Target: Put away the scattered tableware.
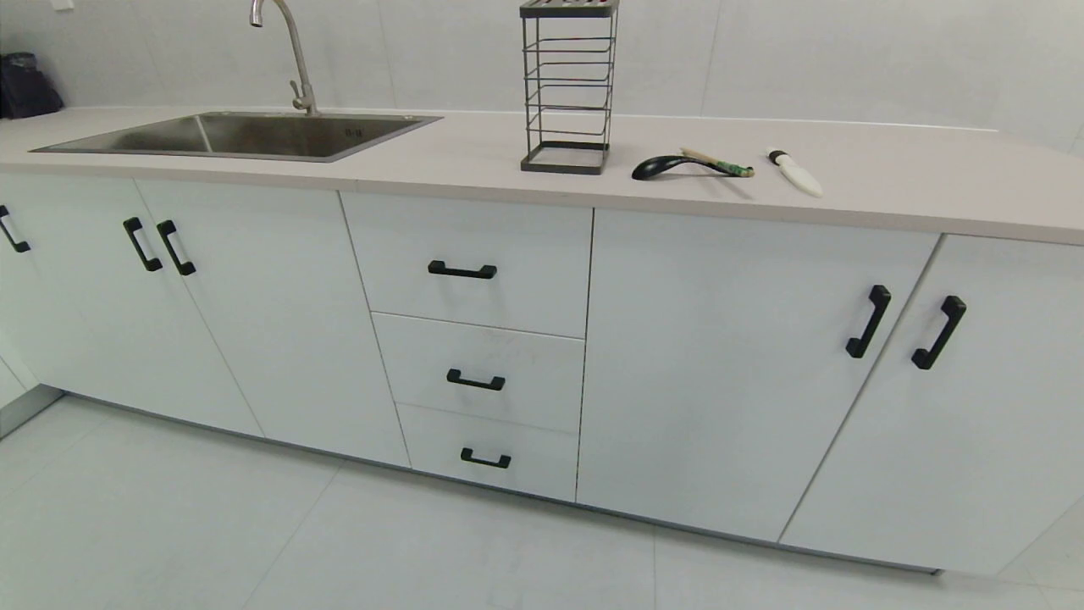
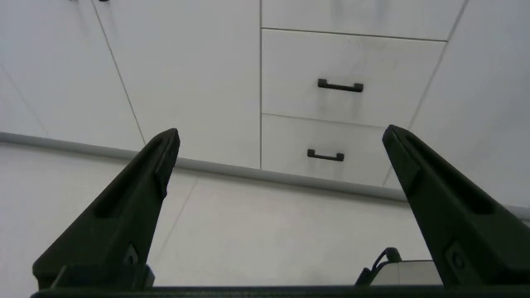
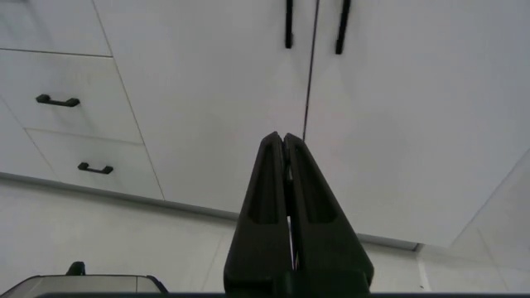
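On the countertop (image 1: 474,161) lie a black spoon (image 1: 669,166), a pair of chopsticks (image 1: 716,161) across its handle, and a white knife with a black collar (image 1: 796,173) to their right. A tall wire cutlery rack (image 1: 567,85) stands just left of them. My left gripper (image 2: 277,145) is open, held low in front of the lower drawers (image 2: 348,79) with nothing between its fingers. My right gripper (image 3: 284,149) is shut and empty, facing the white cabinet doors (image 3: 389,124).
A steel sink (image 1: 246,134) with a curved tap (image 1: 292,51) is set into the counter at the left. Below are white cabinet doors and three drawers with black handles (image 1: 461,271). Pale tiled floor (image 1: 339,542) lies open in front.
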`<state>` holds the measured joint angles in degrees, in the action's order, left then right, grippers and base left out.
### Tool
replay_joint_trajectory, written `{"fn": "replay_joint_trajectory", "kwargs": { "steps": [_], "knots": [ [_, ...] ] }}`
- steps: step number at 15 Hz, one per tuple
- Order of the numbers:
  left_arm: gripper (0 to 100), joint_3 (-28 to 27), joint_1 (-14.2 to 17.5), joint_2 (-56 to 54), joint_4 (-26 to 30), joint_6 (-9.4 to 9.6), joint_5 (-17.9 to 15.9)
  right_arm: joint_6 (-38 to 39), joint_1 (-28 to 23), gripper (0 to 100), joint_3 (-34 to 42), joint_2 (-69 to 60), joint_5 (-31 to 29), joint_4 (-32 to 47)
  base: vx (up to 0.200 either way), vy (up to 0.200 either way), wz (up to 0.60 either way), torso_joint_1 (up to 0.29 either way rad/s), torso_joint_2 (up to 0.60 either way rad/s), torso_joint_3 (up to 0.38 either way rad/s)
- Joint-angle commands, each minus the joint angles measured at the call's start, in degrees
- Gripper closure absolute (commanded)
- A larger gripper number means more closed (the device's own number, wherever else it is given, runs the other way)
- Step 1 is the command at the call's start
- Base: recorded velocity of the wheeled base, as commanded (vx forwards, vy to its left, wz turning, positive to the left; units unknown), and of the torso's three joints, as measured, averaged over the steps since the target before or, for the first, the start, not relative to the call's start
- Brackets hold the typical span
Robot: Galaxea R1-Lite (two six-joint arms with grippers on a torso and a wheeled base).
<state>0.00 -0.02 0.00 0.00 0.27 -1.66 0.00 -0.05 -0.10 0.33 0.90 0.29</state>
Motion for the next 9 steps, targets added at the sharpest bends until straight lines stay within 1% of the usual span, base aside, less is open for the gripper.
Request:
{"fn": "replay_joint_trajectory", "kwargs": {
  "steps": [1, 3, 7, 9],
  "knots": [
    [0, 0.0, 0.0, 0.1, 0.0, 0.0, 0.0, 0.0, 0.0, 100, 0.0, 0.2, 0.0, 0.1, 0.2, 0.0, 0.0, 0.007, 0.01, 0.002],
    [0, 0.0, 0.0, 0.0, 0.0, 0.0, 0.1, 0.0, 0.0, 100, 0.0, 0.2, 0.0, 0.1, 0.2, 0.0, 0.0, 0.002, 0.0, -0.002],
    [0, 0.0, 0.0, 0.0, 0.0, 0.0, 0.0, 0.0, 0.0, 100, 0.0, 0.2, 0.0, 0.1, 0.0, 0.0, 0.0, 0.0, 0.0, 0.0],
    [0, 0.0, 0.0, 0.0, 0.0, 0.08, 0.1, 0.1, 0.0, 100, 0.0, 0.2, 0.0, 0.1, 0.0, 0.2, 0.0, -0.007, 0.0, 0.002]
  ]
}}
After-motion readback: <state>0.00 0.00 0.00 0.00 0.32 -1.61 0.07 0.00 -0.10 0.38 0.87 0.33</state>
